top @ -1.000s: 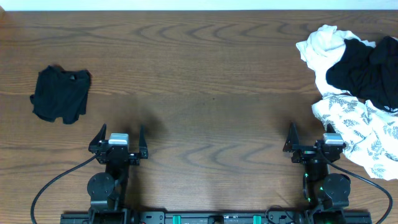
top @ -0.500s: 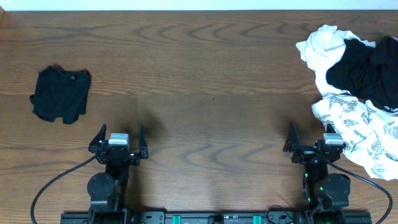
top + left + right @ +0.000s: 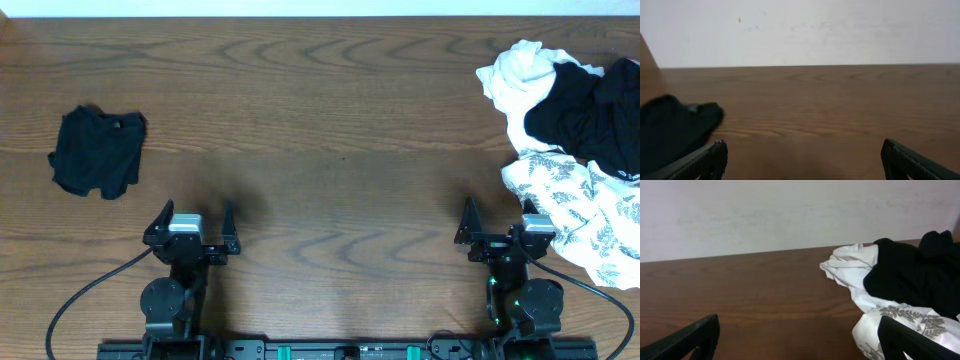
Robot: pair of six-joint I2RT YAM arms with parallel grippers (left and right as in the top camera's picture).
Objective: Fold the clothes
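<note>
The clothes lie in two places. A small bundled black garment [image 3: 97, 152] sits at the far left of the table, and shows again as the black garment [image 3: 670, 127] at the lower left of the left wrist view. At the far right is a heap: a white garment [image 3: 520, 70], a black one [image 3: 585, 115] and a leaf-print one [image 3: 585, 215]. My left gripper [image 3: 197, 210] stands open near the front edge, right of and nearer than the bundle. My right gripper [image 3: 497, 212] is open too, its right finger beside the leaf-print cloth [image 3: 900, 325]. Neither holds anything.
The wooden table [image 3: 340, 150] runs up to a pale wall [image 3: 790, 215] at the back. Both arm bases and their cables sit along the front edge. The heap at the right spills past the table's right side of the overhead view.
</note>
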